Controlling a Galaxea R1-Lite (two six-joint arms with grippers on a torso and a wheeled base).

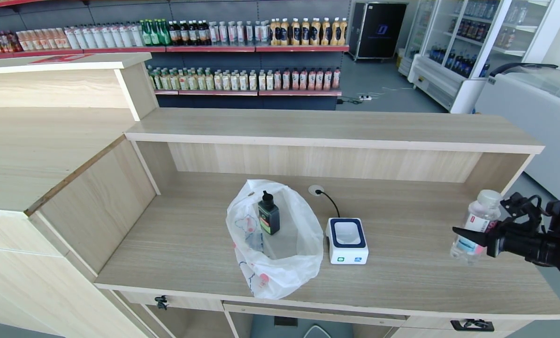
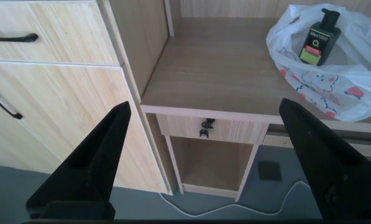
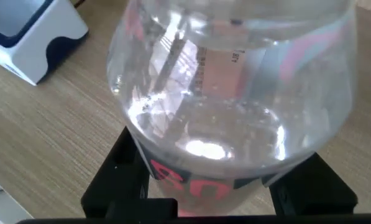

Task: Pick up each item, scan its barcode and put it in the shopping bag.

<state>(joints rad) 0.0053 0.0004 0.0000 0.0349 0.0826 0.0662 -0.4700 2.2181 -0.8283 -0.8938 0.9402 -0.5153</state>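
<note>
Over at the counter's [image 1: 402, 286] right end, the right gripper [image 1: 484, 227] is clamped on the water bottle [image 1: 477, 220], holding it tilted, well to the right of the scanner [image 1: 348, 240]. The right wrist camera gives the bottle's clear shoulder close up, black fingers [image 3: 126, 183] pinching either side, a scanner corner behind. Mid-counter, the shopping bag [image 1: 280, 267] lies open with a dark pump bottle [image 1: 268, 215] standing inside (just left of the scanner). The left wrist camera adds another angle: the left gripper [image 2: 204, 162], spread wide on nothing, hangs above counter level facing the drawer lock [image 2: 204, 127].
</note>
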